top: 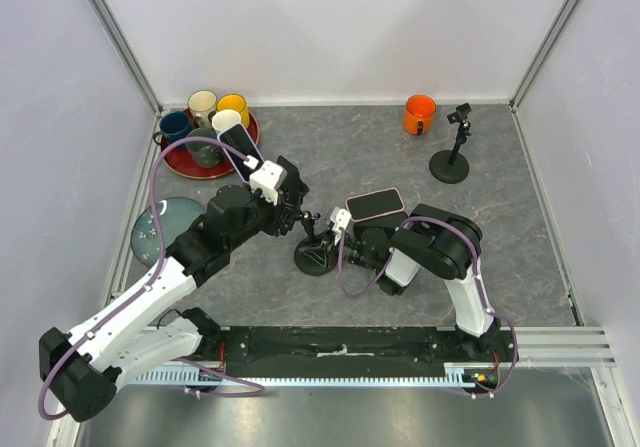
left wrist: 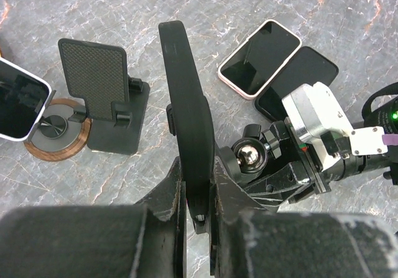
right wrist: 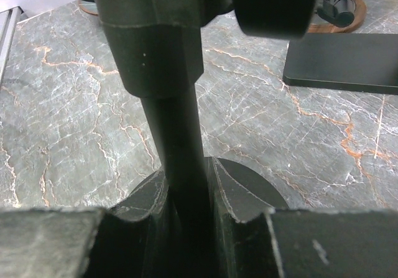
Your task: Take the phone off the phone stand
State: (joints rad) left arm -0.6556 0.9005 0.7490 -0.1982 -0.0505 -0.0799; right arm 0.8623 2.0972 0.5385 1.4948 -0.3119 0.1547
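A black phone [left wrist: 186,97] stands edge-on in the left wrist view, clamped on a black ball-head phone stand [left wrist: 249,155]. My left gripper [left wrist: 198,178] is shut on the phone's lower edge, one finger on each face. In the top view this gripper [top: 285,205] sits just above the stand's round base [top: 315,259], and the phone itself is hidden under the wrist. My right gripper [right wrist: 186,191] is shut on the stand's black pole [right wrist: 174,129], just above the base [right wrist: 255,194]. It reaches in from the right [top: 342,229].
A pink-cased phone [left wrist: 260,57] and a black phone [left wrist: 298,82] lie flat behind the stand. A black plate stand [left wrist: 99,91] and a wooden-base stand [left wrist: 59,135] holding a white phone are on the left. Mugs on a red plate [top: 205,127], an orange mug [top: 419,114], a small stand [top: 450,157] and a blue plate [top: 160,227] are further off.
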